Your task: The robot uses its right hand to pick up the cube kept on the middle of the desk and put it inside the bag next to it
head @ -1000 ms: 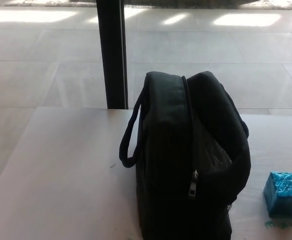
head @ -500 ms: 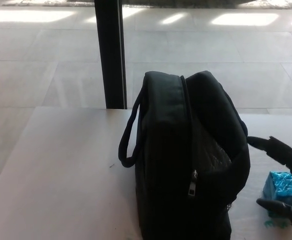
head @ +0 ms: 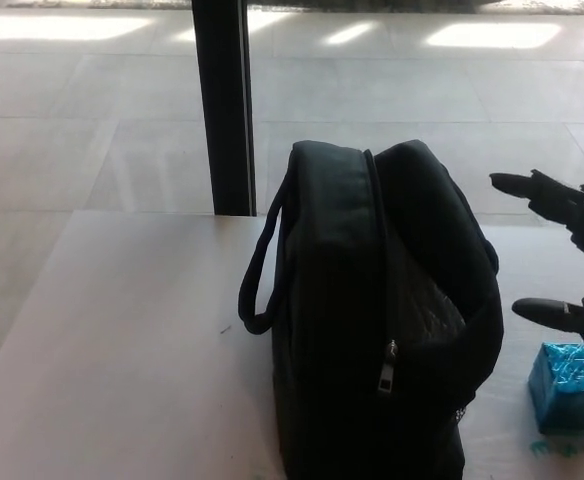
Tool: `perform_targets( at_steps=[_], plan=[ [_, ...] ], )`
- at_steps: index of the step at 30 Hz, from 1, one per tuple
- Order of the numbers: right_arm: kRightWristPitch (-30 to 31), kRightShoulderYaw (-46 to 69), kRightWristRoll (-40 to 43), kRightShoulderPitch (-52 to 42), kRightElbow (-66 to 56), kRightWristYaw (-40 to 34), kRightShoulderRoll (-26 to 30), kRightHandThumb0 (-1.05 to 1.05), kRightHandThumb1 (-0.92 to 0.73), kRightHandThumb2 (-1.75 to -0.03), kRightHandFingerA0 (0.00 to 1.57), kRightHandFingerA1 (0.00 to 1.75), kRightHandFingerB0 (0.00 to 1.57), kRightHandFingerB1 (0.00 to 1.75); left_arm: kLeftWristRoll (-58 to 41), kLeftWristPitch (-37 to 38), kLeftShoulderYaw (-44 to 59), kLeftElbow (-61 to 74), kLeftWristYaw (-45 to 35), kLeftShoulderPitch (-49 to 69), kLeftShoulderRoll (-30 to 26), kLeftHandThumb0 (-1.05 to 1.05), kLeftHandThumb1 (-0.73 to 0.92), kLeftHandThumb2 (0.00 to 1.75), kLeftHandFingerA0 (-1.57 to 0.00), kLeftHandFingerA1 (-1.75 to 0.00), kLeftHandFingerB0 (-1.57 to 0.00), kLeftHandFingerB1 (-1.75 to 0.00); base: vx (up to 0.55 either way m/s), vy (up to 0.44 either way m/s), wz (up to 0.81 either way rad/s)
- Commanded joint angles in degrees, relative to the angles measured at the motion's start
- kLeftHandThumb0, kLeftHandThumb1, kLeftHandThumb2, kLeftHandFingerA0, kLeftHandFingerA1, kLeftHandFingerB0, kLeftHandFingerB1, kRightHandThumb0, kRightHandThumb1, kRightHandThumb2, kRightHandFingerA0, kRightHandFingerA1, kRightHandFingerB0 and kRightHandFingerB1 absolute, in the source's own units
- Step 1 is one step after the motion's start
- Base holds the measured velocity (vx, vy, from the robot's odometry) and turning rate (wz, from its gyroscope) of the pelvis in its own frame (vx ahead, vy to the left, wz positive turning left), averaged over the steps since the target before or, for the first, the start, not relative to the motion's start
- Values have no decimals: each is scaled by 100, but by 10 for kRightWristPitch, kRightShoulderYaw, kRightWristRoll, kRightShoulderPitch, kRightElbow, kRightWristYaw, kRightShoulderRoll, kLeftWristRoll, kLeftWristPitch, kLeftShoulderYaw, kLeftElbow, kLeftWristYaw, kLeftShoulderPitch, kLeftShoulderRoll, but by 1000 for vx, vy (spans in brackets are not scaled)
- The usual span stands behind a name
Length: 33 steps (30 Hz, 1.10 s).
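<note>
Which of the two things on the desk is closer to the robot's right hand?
The blue cube, just below the open right hand; the black bag stands farther left.

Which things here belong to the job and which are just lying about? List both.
Job things:
- blue cube on the desk
- black bag beside it, unzipped at the top
- right hand, open, above the cube

Lying about:
- dark pillar behind the desk

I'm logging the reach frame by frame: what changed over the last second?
The right hand came in from the right edge, then rose above the blue cube, fingers apart, holding nothing. The cube, black bag and desk stayed put.
</note>
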<state>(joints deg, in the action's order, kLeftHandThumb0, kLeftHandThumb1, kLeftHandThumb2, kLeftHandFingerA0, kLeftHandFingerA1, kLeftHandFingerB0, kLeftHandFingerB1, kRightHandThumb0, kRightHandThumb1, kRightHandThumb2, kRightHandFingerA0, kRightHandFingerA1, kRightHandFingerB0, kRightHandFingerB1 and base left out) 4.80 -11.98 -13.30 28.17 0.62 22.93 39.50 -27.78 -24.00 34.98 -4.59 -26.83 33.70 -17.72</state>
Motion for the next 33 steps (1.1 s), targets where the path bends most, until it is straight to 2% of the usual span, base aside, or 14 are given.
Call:
perform_targets(
  at_steps=[1,12,13,16,17,19,20,21,24,28,29,30,31,33],
  plan=[
    [-1,-26,-46,14,38,40,18,-78,-50,-89,2,25,14,39,11,28,-1,-22,-8,-6,-14,-60,53,92,-33,-58,-23,-50,0,0,0],
    [-4,-120,-117,54,157,96,23,-85,-50,-91,0,13,9,30,10,22,-2,-10,-1,-12,-12,-61,53,92,-36,-59,-26,-51,0,0,0],
    [-6,-122,-120,58,165,97,23,-85,-62,-60,0,9,8,28,11,22,-3,-10,-2,-12,-12,-61,53,92,-36,-59,-26,-51,0,0,0],
    [-7,-127,-127,77,198,104,21,-85,-62,-59,0,10,6,28,10,20,-1,-7,-3,-10,-12,-59,53,93,-36,-59,-24,-51,0,0,0],
    [-8,-127,-133,99,220,108,24,-94,-56,-91,0,6,4,17,7,9,-2,3,-1,-18,-18,-54,52,95,-38,-61,-24,-52,0,0,0],
    [-13,-128,-138,114,238,108,21,-94,-56,-91,0,6,4,17,10,9,-3,-1,1,-23,-22,-54,52,95,-38,-61,-24,-52,0,0,0],
    [-17,-129,-140,120,248,104,18,-80,-63,-59,0,9,6,28,10,8,-3,0,2,-22,-22,-55,52,94,-37,-61,-23,-52,0,0,0],
    [-22,-129,-144,126,260,98,15,-80,-63,-59,0,9,6,28,10,6,-3,1,2,-22,-22,-55,52,94,-37,-61,-23,-52,0,0,0],
    [-30,-128,-153,155,310,79,3,-81,-48,-90,0,16,7,29,20,20,-8,-23,-3,-33,-30,-55,53,95,-37,-60,-23,-51,0,0,0],
    [-34,-125,-157,170,335,69,-16,-80,-46,-89,0,17,8,35,22,26,-10,-35,-3,-31,-32,-58,53,93,-37,-59,-23,-51,0,0,0],
    [-27,-125,-155,165,331,73,-21,-83,-58,-58,0,19,12,31,22,26,-10,-36,-2,-31,-33,-58,53,93,-37,-59,-23,-51,0,0,0],
    [-27,-127,-158,163,330,74,-24,-83,-58,-58,0,15,11,31,22,26,-10,-34,-1,-30,-32,-57,53,93,-37,-59,-23,-51,0,0,0],
    [-24,-140,-169,154,324,84,-29,-93,-54,-90,0,0,8,24,19,19,-9,-26,3,-27,-30,-54,52,94,-38,-60,-23,-51,0,0,0],
    [-19,-156,-179,151,322,106,-32,-94,-56,-90,0,0,12,17,17,26,-8,-25,-1,-24,-28,-55,52,94,-37,-60,-23,-51,0,0,0]
  ],
)
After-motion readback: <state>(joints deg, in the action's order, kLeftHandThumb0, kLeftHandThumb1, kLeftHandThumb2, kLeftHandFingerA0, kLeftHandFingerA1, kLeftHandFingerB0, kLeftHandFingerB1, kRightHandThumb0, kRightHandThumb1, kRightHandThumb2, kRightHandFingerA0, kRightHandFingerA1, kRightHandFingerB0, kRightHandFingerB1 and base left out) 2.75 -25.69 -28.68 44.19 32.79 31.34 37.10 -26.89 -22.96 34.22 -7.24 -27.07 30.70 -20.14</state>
